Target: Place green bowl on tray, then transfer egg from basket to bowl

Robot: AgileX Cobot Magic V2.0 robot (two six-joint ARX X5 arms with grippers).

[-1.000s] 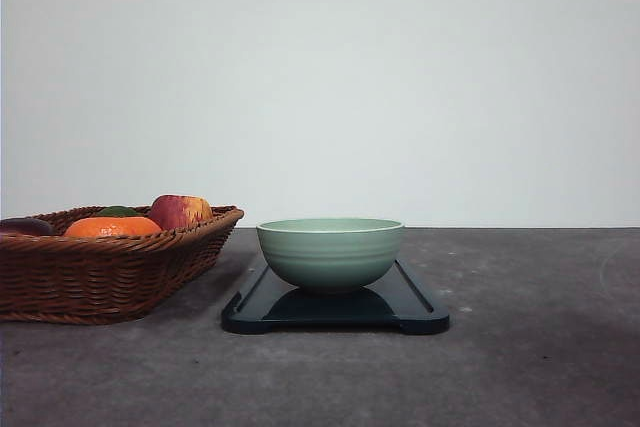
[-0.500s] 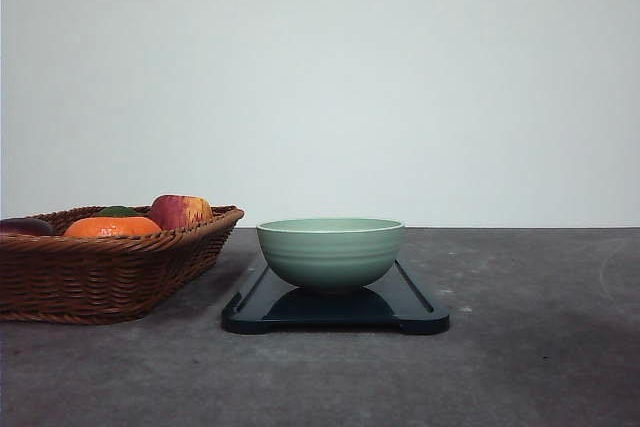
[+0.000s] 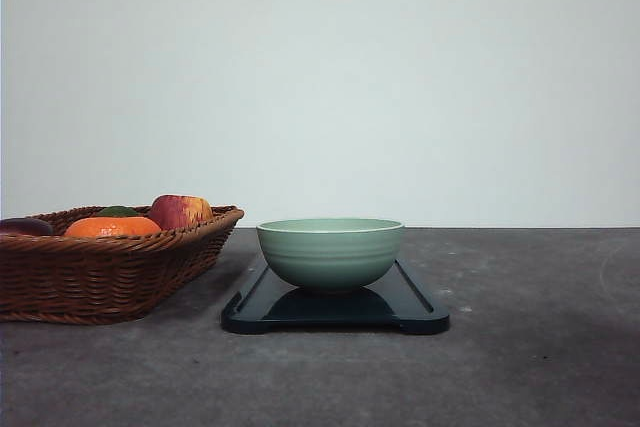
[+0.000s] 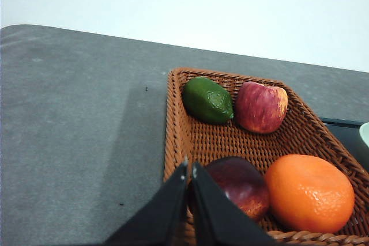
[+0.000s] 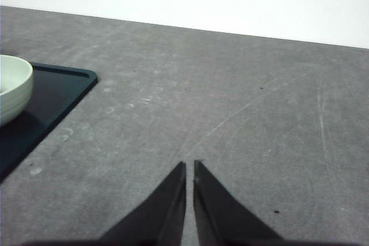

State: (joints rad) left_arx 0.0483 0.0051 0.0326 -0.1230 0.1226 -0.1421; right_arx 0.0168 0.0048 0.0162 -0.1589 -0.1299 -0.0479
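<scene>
Bowl: the bowl (image 3: 330,252) sits upright on the tray (image 3: 412,305), about in its middle; the right wrist view catches its edge (image 5: 12,87) on the tray (image 5: 55,93). It is in the same spot as in the two front pictures before this one.

Change: nothing moves across the three front pictures. Bowl, tray and basket (image 3: 100,267) all keep their places.

Meaning: I judge the first step done, and the egg step not begun.

Egg: I see no egg. The basket (image 4: 230,139) holds a green fruit (image 4: 207,100), an apple (image 4: 261,106), a dark red fruit (image 4: 239,185) and an orange (image 4: 309,192). An egg could be hidden behind them; I cannot tell.

Basket: it stands on the table (image 3: 530,367) beside the tray, on my left, near it but not touching.

Left gripper (image 4: 189,168): fingers pressed together, nothing between them, hanging over the basket's near rim with the dark red fruit just behind the tips.

Right gripper (image 5: 189,168): fingers together and empty, over bare table (image 5: 230,113) with the tray off to one side.

Next: I need to find the egg before my left fingers part.
</scene>
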